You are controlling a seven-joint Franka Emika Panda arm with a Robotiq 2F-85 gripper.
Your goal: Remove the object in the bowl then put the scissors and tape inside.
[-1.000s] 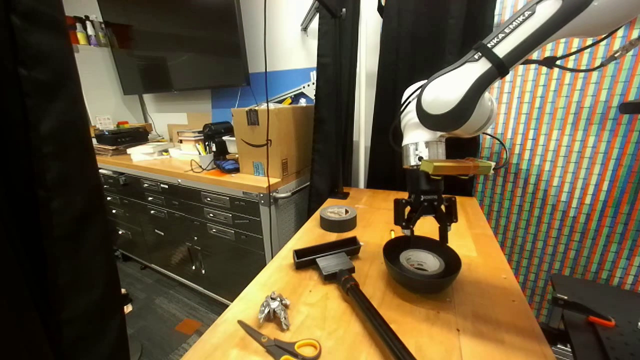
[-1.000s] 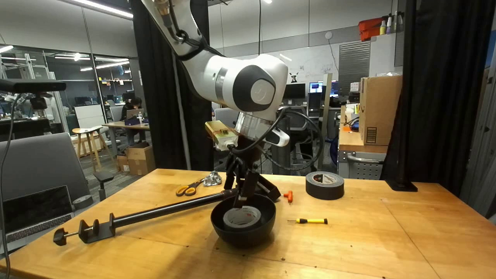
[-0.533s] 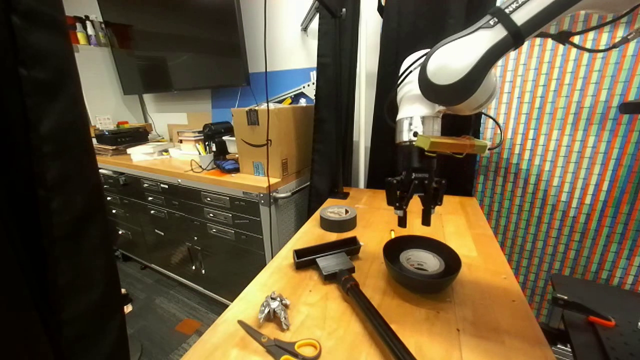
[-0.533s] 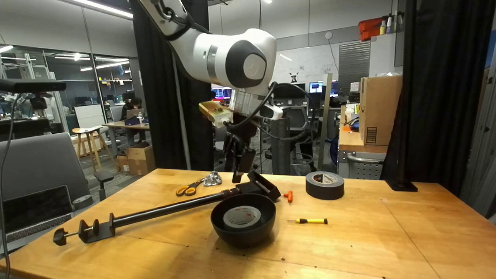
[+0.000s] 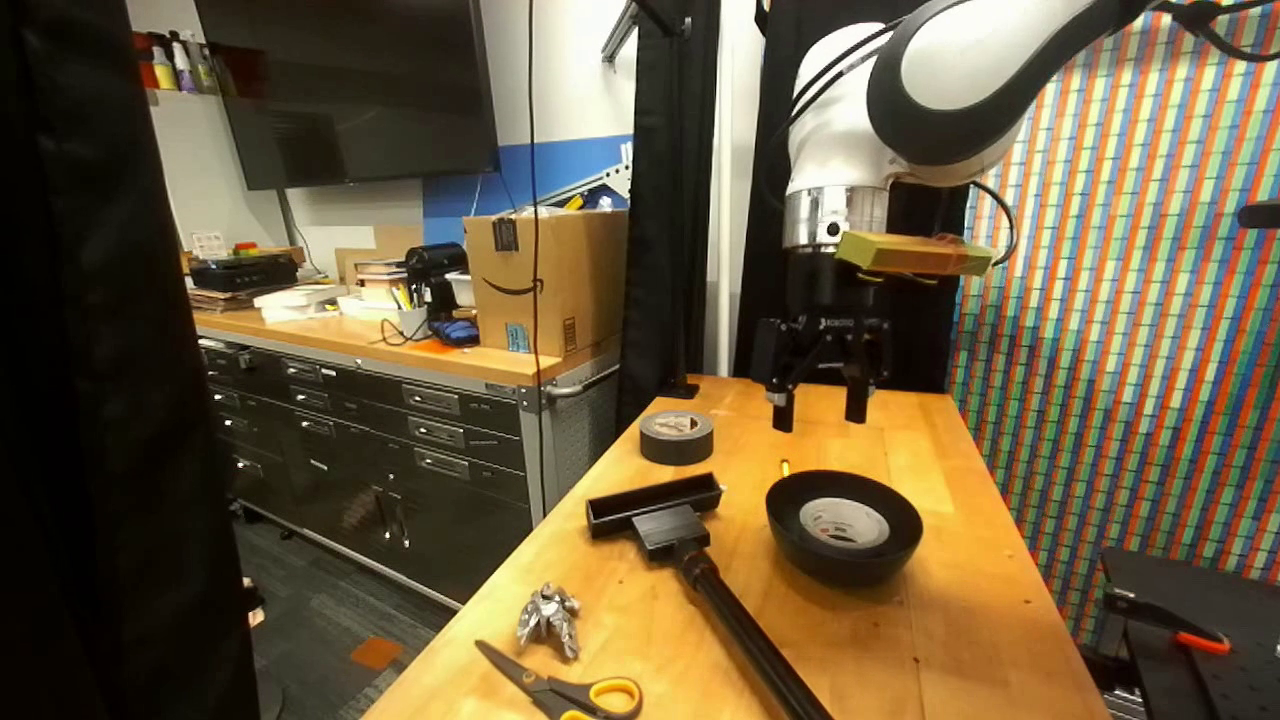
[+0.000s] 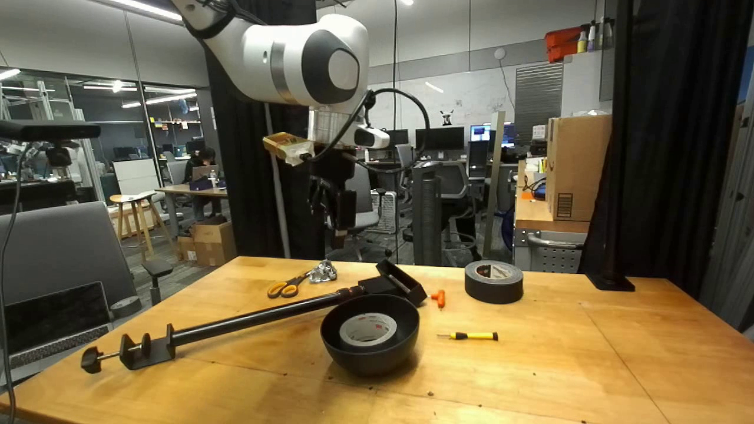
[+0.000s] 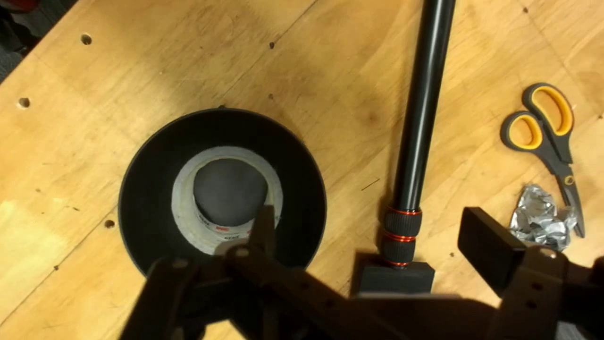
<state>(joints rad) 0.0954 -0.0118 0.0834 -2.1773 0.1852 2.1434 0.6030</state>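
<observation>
Hanging above the wooden table [image 6: 559, 377], apart from everything on it, the gripper [image 5: 820, 412] is released, its fingers [image 7: 486, 245] well spread with a clear gap between them. The white-and-black arm [image 6: 294, 65] is bent above it, with a yellowish box-shaped piece [image 6: 288, 147] beside the wrist. The black bowl [image 6: 371, 360] stands upright on the table, and the pale roll of tape [image 7: 183, 198] lies within it, surrounded by the dark inner wall; the wrist view looks down into the roll's hole. The scissors [image 7: 560, 167], with dark grey and yellow-orange handles, lie on the table well apart from the bowl, and a crumpled piece of silver foil [image 7: 538, 217] lies just beside their blades. Between bowl and scissors stretches a long black pole [image 6: 259, 317], its blocky head [image 5: 672, 530] near the bowl. In an exterior view, the small yellow-and-black screwdriver [image 6: 475, 336] lies on the bare wood outside the bowl and near it. There too a small orange piece [image 6: 439, 298] lies near the pole's head, and a wide dark roll of tape [image 6: 493, 290] lies flat on the table, farther from the bowl than the screwdriver
</observation>
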